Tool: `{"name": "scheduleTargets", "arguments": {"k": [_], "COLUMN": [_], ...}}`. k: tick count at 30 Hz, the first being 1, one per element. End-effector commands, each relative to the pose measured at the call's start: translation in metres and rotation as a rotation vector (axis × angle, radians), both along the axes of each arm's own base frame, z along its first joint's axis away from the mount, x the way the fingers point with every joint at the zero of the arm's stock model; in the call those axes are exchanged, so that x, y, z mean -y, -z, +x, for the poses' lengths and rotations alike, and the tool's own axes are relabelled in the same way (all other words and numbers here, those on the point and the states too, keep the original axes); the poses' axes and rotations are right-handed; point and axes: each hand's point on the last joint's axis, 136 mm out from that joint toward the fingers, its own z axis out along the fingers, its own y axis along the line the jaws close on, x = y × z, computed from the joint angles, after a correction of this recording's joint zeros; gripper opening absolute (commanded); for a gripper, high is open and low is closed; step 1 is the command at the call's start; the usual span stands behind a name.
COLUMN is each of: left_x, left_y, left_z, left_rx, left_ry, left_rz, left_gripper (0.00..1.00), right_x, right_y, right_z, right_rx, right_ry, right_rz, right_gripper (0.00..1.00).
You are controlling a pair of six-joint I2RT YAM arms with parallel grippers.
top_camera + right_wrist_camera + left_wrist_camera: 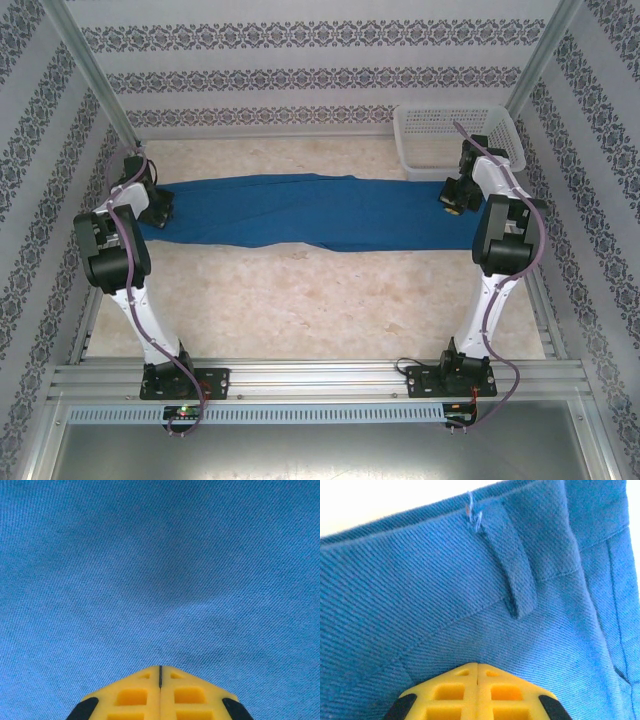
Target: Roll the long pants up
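The white-and-black left arm (140, 300) and right arm (482, 308) rise from their bases, elbows raised and wrists pitched downward. The left end effector (477, 667), with yellow latticed fingers, has its jaws fully closed, tips meeting. The right end effector (160, 668) is in the same closed condition.

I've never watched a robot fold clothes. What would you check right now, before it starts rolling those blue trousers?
1. Long pants spread flat across the table: ok.
2. Left gripper shut at the waistband, near the belt loop: ok.
3. Right gripper shut, tip on cloth: ok.
4. Cloth actually pinched in either gripper: cannot tell.
5. White mesh basket clear of the pants: cannot tell, they lie very close.
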Motion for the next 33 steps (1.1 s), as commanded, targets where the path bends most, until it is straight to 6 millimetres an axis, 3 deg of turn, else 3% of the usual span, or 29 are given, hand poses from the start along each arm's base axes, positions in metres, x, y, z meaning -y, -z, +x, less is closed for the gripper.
{"name": "scheduleTargets", "arguments": {"k": [1,5,12,19,24,27,28,29,30,31,32,33], "left_x": [-0.005,-0.017,-0.011,-0.002,-0.006,-0.009,-0.008,-0.007,-0.007,-0.008,-0.008,-0.007], "left_y": [0.006,0.005,0.02,0.027,0.019,0.009,0.005,-0.001,-0.009,-0.017,-0.025,-0.035], "left_z": [-0.028,-0.065,-0.089,-0.116,-0.144,-0.156,-0.154,-0.15,-0.145,-0.142,-0.138,-0.134], "left_rx": [-0.141,-0.3,-0.368,-0.404,-0.436,-0.415,-0.39,-0.362,-0.337,-0.319,-0.298,-0.266], "left_ry": [-0.015,-0.032,0.0,0.007,-0.009,-0.061,-0.061,-0.055,-0.047,-0.041,-0.036,-0.028], "left_rz": [0.053,0.145,0.122,0.097,0.094,0.083,0.082,0.082,0.082,0.086,0.087,0.086], "left_gripper": [0.0,0.0,0.0,0.0,0.0,0.0,0.0,0.0,0.0,0.09,0.3,0.69], "right_x": [-0.009,-0.015,-0.022,-0.012,-0.009,-0.013,-0.014,-0.013,-0.011,-0.009,-0.002,0.005], "right_y": [0.003,0.019,0.043,0.042,0.043,0.035,0.028,0.017,0.003,-0.011,-0.028,-0.043], "right_z": [0.004,-0.008,-0.046,-0.093,-0.138,-0.147,-0.146,-0.142,-0.137,-0.129,-0.122,-0.115], "right_rx": [0.005,-0.036,-0.144,-0.251,-0.328,-0.303,-0.289,-0.265,-0.237,-0.206,-0.178,-0.158], "right_ry": [-0.045,-0.064,-0.092,-0.062,-0.037,-0.031,-0.032,-0.04,-0.053,-0.065,-0.071,-0.068], "right_rz": [0.0,0.004,-0.009,-0.079,-0.103,-0.087,-0.083,-0.082,-0.087,-0.1,-0.117,-0.128], "right_gripper": [0.0,0.0,0.0,0.0,0.0,0.0,0.1,0.32,0.68,0.83,0.91,0.95]}}
